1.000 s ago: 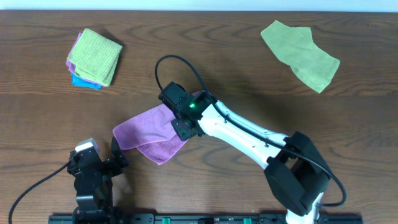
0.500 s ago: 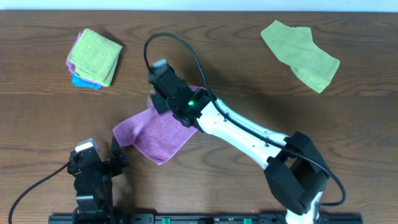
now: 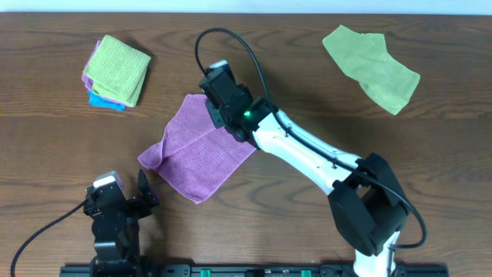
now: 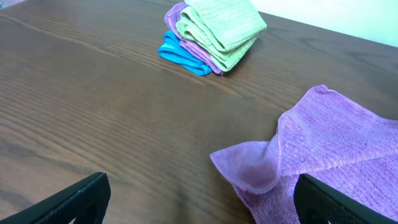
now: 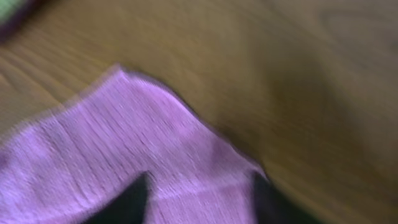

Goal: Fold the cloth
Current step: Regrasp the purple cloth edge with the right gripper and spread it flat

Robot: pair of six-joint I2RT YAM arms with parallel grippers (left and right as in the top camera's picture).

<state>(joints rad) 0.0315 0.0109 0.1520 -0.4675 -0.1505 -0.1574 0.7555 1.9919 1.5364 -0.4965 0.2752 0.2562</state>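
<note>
Checking fingers first, overhead: finding the right gripper (image 3: 214,104) over the far corner of the cloth (image 3: 192,154), with the finger gap hidden beneath the wrist. Finding the left gripper (image 3: 147,201) low at the near edge, close to the cloth's left corner. Noting the cloth lying mid-table, mostly spread, left corner rumpled, well apart from the folded stack (image 3: 115,71) and the loose green cloth (image 3: 370,65).

Left wrist: seeing fingers (image 4: 81,199) wide apart, holding nothing, with the curled corner lying ahead to the right.

Right wrist, blurred: making out two dark fingertips (image 5: 130,199) standing apart, purple pile showing between, apparently not pinching.

Judging the cloth light, limp and grippy, draping rather than sliding. Advising a pinch at a corner or hem.
</note>
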